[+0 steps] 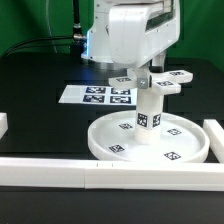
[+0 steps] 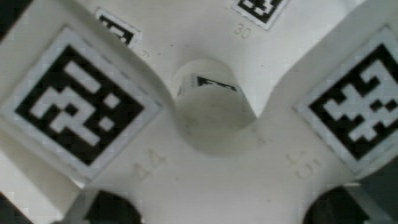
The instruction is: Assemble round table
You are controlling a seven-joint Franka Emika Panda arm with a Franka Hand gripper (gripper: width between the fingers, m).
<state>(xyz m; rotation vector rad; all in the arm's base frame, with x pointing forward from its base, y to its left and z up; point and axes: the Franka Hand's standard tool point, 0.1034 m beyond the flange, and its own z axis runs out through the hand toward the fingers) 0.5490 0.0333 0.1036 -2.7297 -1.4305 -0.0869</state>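
Note:
The large rimmed disc [image 1: 110, 141] lies on the black table at the front. The short post [image 1: 148, 116] stands upright on its central hub. The cross-shaped foot [image 1: 163, 80] sits level on top of the post, its arms carrying square markers. My gripper [image 1: 143, 66] comes down from above and is shut on the foot at its middle. In the wrist view the foot [image 2: 214, 120] fills the picture, with two marker tags either side. A dark fingertip [image 2: 118, 206] shows at each side of the foot's white arm, with my gripper [image 2: 228, 205] closed around it.
The marker board [image 1: 98, 95] lies flat behind the disc. Long white border bars run along the front [image 1: 60, 172], at the exterior view's right [image 1: 214, 136] and at its left edge [image 1: 3, 125]. A green backdrop stands behind the table.

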